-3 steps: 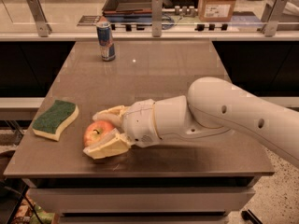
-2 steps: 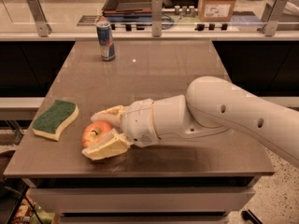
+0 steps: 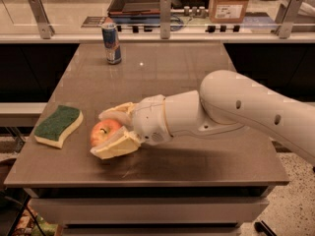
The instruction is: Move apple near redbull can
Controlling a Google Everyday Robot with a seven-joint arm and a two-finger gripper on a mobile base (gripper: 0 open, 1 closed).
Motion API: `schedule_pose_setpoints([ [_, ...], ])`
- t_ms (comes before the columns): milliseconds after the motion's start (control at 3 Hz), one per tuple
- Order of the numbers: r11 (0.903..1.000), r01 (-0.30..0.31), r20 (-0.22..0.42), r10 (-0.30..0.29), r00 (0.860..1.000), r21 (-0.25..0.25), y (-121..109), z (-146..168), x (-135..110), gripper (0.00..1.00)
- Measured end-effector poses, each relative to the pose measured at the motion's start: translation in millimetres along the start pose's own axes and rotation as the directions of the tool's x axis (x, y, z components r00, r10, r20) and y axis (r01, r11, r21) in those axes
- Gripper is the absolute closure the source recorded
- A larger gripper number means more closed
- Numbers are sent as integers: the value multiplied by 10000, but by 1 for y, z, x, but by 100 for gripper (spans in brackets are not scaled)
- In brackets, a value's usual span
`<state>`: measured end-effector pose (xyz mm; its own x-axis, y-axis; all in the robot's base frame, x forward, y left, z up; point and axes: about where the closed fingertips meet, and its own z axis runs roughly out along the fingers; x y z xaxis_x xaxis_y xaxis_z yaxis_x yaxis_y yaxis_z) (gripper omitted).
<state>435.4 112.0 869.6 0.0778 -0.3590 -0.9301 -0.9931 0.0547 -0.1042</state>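
Note:
The red and yellowish apple (image 3: 104,130) is near the table's front left, between the two cream fingers of my gripper (image 3: 98,134). One finger (image 3: 116,112) lies over its far side and the other (image 3: 116,146) under its near side, both touching it. The gripper is shut on the apple and holds it just above the table top. The blue and silver redbull can (image 3: 111,44) stands upright at the far left of the table, well away from the apple and the gripper.
A yellow sponge with a green top (image 3: 58,125) lies left of the apple near the table's left edge. The brown table (image 3: 197,73) ends close in front of the gripper. A rail with posts, a tray and a cardboard box (image 3: 230,3) stand behind the table.
The gripper and the apple have risen slightly. The can and the sponge have not moved.

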Motion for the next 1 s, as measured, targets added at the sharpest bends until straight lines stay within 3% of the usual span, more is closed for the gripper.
schedule_pose_setpoints([
  [333,9995,-126,48,125,9999,278,-34,-20,-6,100],
  [667,9932,-608,311,580,9978,997,-82,-47,-13,100],
  [1000,9760,-1101,647,996,9929,1879,-134,-74,-22,100],
])
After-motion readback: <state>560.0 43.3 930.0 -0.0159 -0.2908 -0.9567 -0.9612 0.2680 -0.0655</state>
